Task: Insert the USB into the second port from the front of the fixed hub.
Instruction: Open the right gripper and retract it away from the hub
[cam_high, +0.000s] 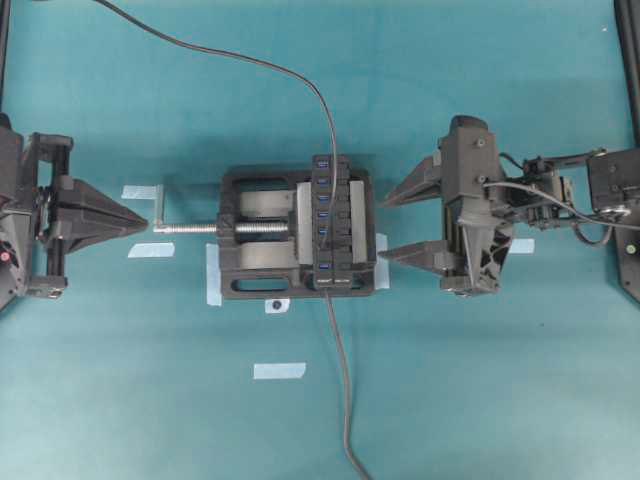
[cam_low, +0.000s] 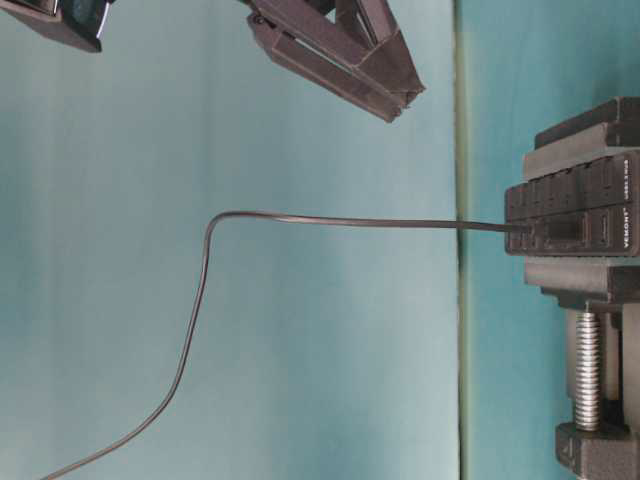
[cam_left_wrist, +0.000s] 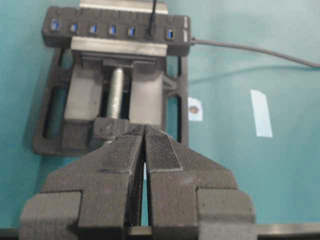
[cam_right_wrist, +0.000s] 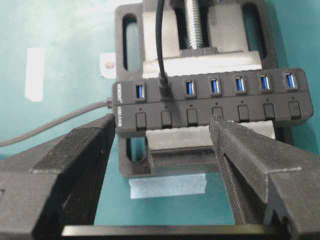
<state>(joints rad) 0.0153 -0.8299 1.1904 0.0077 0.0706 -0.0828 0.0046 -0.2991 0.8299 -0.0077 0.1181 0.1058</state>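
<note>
The fixed hub (cam_high: 338, 220) is a black bar with blue ports, clamped in a vise. The USB (cam_right_wrist: 163, 85) sits plugged into the second port from the hub's labelled front end; the same plug (cam_left_wrist: 151, 31) shows in the left wrist view. Its thin cable (cam_high: 250, 55) runs off to the far edge. My right gripper (cam_high: 382, 230) stands open just right of the hub, holding nothing. In the right wrist view its fingers (cam_right_wrist: 85, 150) flank the front of the hub (cam_right_wrist: 225, 107) without touching it. My left gripper (cam_high: 145, 217) is shut and empty, left of the vise screw.
The black vise (cam_high: 255, 265) with its silver screw (cam_high: 190, 228) is taped to the teal table. The hub's own grey cable (cam_high: 345, 400) trails toward the near edge. Pale tape strips (cam_high: 279, 370) lie on the table, with a small round mark (cam_high: 275, 304) near the vise.
</note>
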